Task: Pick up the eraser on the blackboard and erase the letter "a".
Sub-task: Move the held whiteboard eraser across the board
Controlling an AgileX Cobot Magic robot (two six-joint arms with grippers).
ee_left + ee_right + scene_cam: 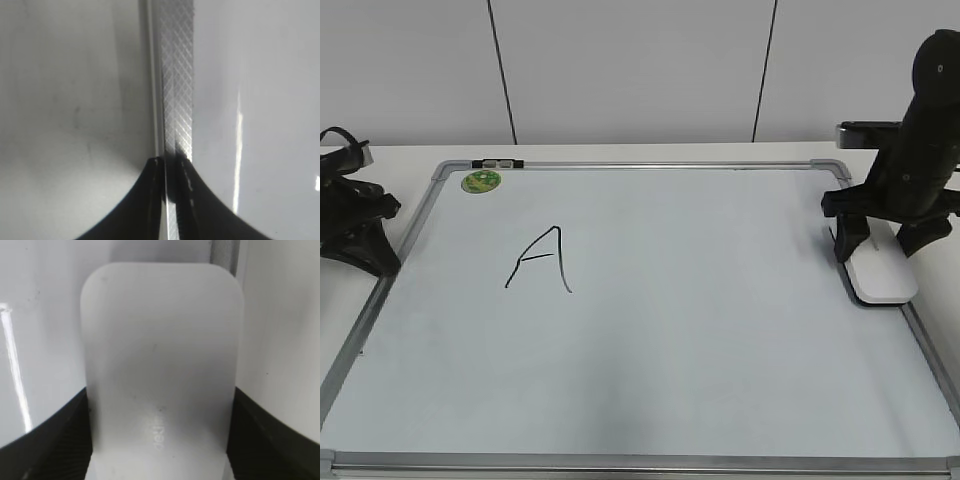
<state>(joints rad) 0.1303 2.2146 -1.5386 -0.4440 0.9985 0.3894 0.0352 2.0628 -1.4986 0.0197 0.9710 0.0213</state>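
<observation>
The blackboard (700, 340) is a white dry-erase board with a silver frame, lying flat on the table. A large angular capital "A" (542, 258) is drawn on its left half; no small lowercase "a" shows in any view. The white eraser (882, 282) lies at the board's right edge. My right gripper (880, 248) stands over it with a finger against each long side. In the right wrist view the eraser (160, 350) fills the space between the jaws (160, 440). My left gripper (375, 255) is shut and empty by the board's left frame (176, 75).
A round green sticker (481, 181) sits at the board's far left corner, with a small dark clip (497, 162) on the frame beside it. A white wall with dark seams stands behind the white table (380, 160).
</observation>
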